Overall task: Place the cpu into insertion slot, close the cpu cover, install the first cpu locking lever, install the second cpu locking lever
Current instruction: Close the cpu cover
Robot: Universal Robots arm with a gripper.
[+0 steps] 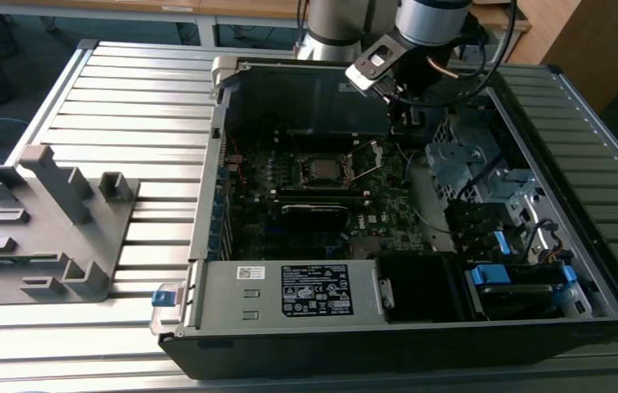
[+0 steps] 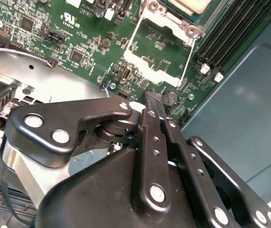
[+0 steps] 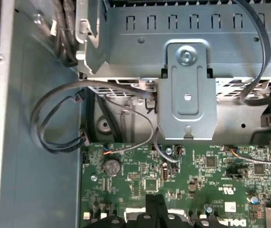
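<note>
End effector (image 2: 155,98) beside open cpu cover (image 2: 142,59), above motherboard (image 2: 78,38)

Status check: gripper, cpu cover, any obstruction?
Gripper shut, empty, close beside the cpu cover. Cover open, insertion slot uncovered. No obstruction seen.

I saw the gripper (image 2: 157,97) in matt black metal with shiny rivet heads. The cpu cover (image 2: 147,65) looked like bright bare silver metal, the motherboard (image 2: 78,42) glossy green. The table (image 1: 123,98) was ribbed, dull grey metal; the moulded fixture (image 1: 47,221) looked like matt grey plastic.
</note>
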